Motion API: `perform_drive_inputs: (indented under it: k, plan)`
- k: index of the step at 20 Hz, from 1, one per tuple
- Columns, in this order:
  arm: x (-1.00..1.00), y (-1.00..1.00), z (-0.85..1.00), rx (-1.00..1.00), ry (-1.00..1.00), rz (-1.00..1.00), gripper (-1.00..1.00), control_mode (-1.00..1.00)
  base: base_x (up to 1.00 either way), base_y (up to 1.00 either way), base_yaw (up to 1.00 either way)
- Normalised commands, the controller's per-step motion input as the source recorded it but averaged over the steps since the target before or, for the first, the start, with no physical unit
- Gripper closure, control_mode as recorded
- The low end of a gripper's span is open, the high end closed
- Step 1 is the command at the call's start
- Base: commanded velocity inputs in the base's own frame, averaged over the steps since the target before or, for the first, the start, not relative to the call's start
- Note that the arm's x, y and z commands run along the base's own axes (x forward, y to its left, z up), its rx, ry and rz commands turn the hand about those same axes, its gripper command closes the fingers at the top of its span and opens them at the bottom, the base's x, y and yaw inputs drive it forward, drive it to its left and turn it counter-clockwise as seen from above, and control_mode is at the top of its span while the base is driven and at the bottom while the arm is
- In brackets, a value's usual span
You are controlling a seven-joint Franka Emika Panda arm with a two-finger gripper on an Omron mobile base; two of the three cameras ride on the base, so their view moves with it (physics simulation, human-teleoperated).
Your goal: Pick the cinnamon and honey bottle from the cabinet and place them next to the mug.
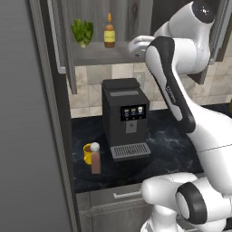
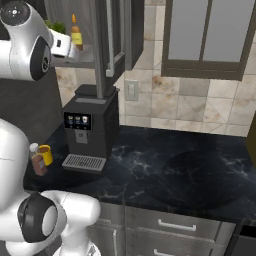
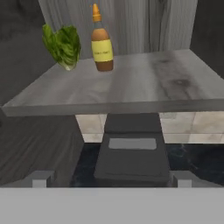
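The honey bottle (image 1: 109,31) (image 2: 76,31) (image 3: 101,41) stands upright towards the back of the cabinet's (image 1: 61,41) shelf (image 3: 131,83). My gripper (image 1: 134,48) (image 2: 70,50) (image 3: 111,179) hovers at the shelf's front edge, short of the bottle and a little to its right. It is open, fingertips (image 3: 41,178) wide apart with nothing between them. Down on the dark counter, the cinnamon (image 1: 95,158) (image 2: 36,160) stands upright right beside the yellow mug (image 1: 87,153) (image 2: 46,154).
A green lettuce (image 1: 83,31) (image 3: 63,43) sits on the shelf left of the bottle. A black coffee machine (image 1: 124,118) (image 2: 87,125) stands on the counter (image 2: 165,165) under the shelf, next to the mug. An open cabinet door (image 2: 107,40) hangs to the right.
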Motion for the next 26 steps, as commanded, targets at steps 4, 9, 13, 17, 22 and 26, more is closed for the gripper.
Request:
perform_drive_inputs:
  k: [4,9,13,17,22,26]
  plan:
    - [0.54,0.0,0.03,0.0,-0.01,0.0,-1.0,-1.0,0.0,0.0,0.0]
    - [0.73,0.0,0.0,0.0,0.0,0.0,-1.0,-1.0,0.0,0.0,0.0]
    - [0.8,0.0,0.0,0.0,0.0,0.0,-1.0,-1.0,0.0,0.0,0.0]
    - [0.81,0.02,0.0,0.0,0.0,0.0,-1.0,-1.0,0.0,0.0,0.0]
    - [0.76,0.14,0.0,-0.01,0.0,0.0,-1.0,-1.0,0.0,0.0,0.0]
    - [0.79,0.21,0.0,-0.03,-0.02,0.0,-1.0,-1.0,0.0,0.0,0.0]
